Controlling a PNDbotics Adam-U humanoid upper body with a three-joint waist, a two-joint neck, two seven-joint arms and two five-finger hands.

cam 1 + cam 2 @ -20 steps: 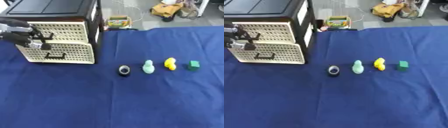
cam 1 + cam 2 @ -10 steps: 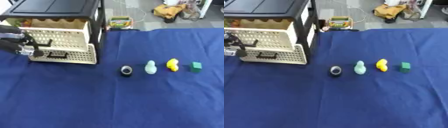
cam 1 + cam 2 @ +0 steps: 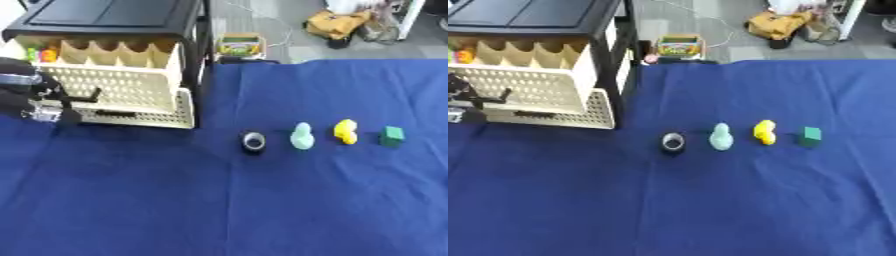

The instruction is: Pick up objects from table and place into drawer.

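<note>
A black cabinet [image 3: 114,15] with cream perforated drawers stands at the far left of the blue cloth. Its upper drawer [image 3: 122,87] is pulled out, and small coloured things [image 3: 39,54] lie in its left end. My left hand [image 3: 35,102] is at the drawer's front, fingers curled at the black handle [image 3: 90,94]. On the cloth lie, in a row, a black tape roll [image 3: 254,142], a mint green figure [image 3: 302,136], a yellow toy [image 3: 346,131] and a green cube [image 3: 392,136]. No hand is near them.
The lower drawer front [image 3: 131,119] shows beneath the open one. Past the table's far edge, a colourful box [image 3: 238,45] and a yellow bag [image 3: 337,25] sit on the floor. Bare blue cloth [image 3: 262,210] fills the front.
My left hand has drawn the upper drawer out toward me, from closed to well open. The camera has shifted a little. The row of objects has stayed put.
</note>
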